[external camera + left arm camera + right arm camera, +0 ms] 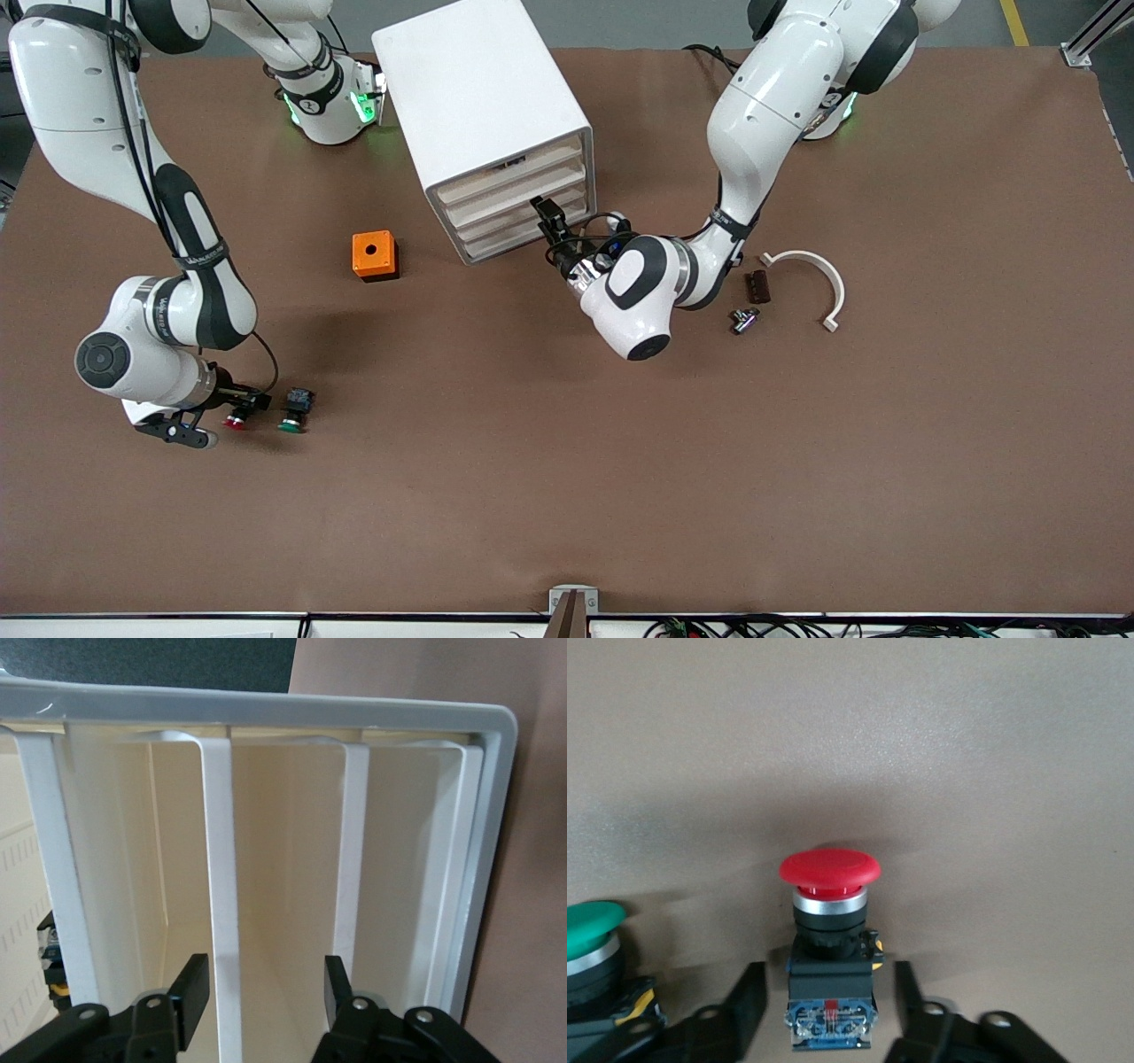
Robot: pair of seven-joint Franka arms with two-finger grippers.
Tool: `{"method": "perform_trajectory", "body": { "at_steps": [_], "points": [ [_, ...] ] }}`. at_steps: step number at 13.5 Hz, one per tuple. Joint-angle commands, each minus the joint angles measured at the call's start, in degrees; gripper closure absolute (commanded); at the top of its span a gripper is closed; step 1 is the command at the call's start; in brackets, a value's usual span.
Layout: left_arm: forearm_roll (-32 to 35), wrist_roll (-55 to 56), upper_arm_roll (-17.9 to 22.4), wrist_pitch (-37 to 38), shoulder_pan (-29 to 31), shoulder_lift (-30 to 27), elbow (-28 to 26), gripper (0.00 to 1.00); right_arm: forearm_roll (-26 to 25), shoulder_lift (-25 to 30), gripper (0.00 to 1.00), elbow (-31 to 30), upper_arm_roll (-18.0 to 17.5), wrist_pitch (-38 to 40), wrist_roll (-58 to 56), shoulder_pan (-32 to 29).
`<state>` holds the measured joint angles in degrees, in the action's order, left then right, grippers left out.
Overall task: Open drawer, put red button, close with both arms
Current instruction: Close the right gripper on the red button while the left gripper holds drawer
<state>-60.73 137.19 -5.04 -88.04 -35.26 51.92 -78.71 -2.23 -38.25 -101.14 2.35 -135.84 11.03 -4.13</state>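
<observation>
The right gripper (828, 1005) sits low at the table with its fingers spread, one on each side of the red button (829, 930) and not yet touching it; the button lies on the brown table (567, 496) just beside the green-capped button (295, 410), and both rest well nearer the front camera than the white cabinet (483, 115), toward the right arm's end. The left gripper (266, 992) is parted too, its fingers standing on either side of a white drawer edge at the cabinet's front, with the cream drawer (514, 197) not pulled out as far as the front view shows. The button looks small, light and rigid, its round red cap smooth and likely slippery, so the squared black body under the cap is the better place to pinch; its blue rear block seems a poorer hold. It could roll or skid if nudged on one side only. From the left wrist view I cannot say which of the four fronts the fingers straddle, though the fingers are visible against the cabinet's lower fronts in the front view. The orange box (375, 255) stands near the cabinet, apart from both grippers
</observation>
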Motion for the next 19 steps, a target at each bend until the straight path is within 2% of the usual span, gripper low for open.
{"method": "perform_trajectory", "body": {
  "at_steps": [1, 3, 4, 5, 6, 8, 9, 11, 12, 13, 17, 19],
  "points": [
    [-1.76, 1.41, -0.23, 1.55, -0.08, -1.03, -0.04, 0.41, 0.82, -0.78, 0.59, 1.12, -0.77, 0.14, -0.31, -0.62],
    [-1.85, 1.67, -0.32, 1.73, -0.51, -1.11, -0.04, 0.40, 0.74, -0.78, 0.75, 1.12, -0.77, 0.22, -0.40, -0.53],
    [-1.85, 1.67, -0.32, 1.73, -0.69, -1.03, -0.04, 0.43, 0.73, -0.69, 0.77, 1.03, -0.77, 0.22, -0.40, -0.44],
    [-1.85, 1.67, -0.32, 1.73, -0.87, -1.03, -0.04, 0.53, 0.73, -0.69, 0.78, 1.03, -0.77, 0.31, -0.48, -0.35],
    [-1.85, 1.67, -0.32, 1.73, -1.04, -0.94, -0.13, 0.58, 0.73, -0.60, 0.79, 1.03, -0.77, 0.40, -0.48, -0.26],
    [-1.94, 1.76, -0.23, 1.73, -1.66, -0.68, -0.13, 0.58, 0.56, -0.51, 0.78, 1.12, -0.77, 0.49, -0.48, -0.18],
    [-1.94, 1.76, -0.23, 1.73, -1.92, -0.76, -0.13, 0.62, 0.30, -0.42, 0.78, 1.03, -0.77, 0.57, -0.66, 0.00],
    [-1.94, 1.76, -0.23, 1.73, -2.10, -0.85, -0.13, 0.88, 0.30, 0.19, 0.78, 1.03, -0.77, 1.10, -2.06, 0.09],
    [-1.94, 1.76, -0.23, 1.73, -2.10, -0.76, -0.13, 0.96, 0.30, 0.89, 0.78, 1.03, -0.85, 1.71, -2.41, 0.18],
    [-1.94, 1.85, -0.23, 1.73, -2.01, -0.76, -0.13, 1.00, 0.30, 1.59, 0.76, 1.03, -0.85, 2.68, -2.33, 0.35],
    [-1.68, 2.55, 0.12, 1.64, -1.58, -0.94, -0.13, 1.00, 0.12, 6.07, 0.76, 1.20, -0.77, 9.26, -1.89, 2.02],
    [-1.42, 2.38, 0.30, 1.73, 1.22, -1.03, 0.04, 1.00, -0.06, 8.96, 0.77, 1.20, -0.77, 12.95, -1.98, 2.46]
  ]
}}
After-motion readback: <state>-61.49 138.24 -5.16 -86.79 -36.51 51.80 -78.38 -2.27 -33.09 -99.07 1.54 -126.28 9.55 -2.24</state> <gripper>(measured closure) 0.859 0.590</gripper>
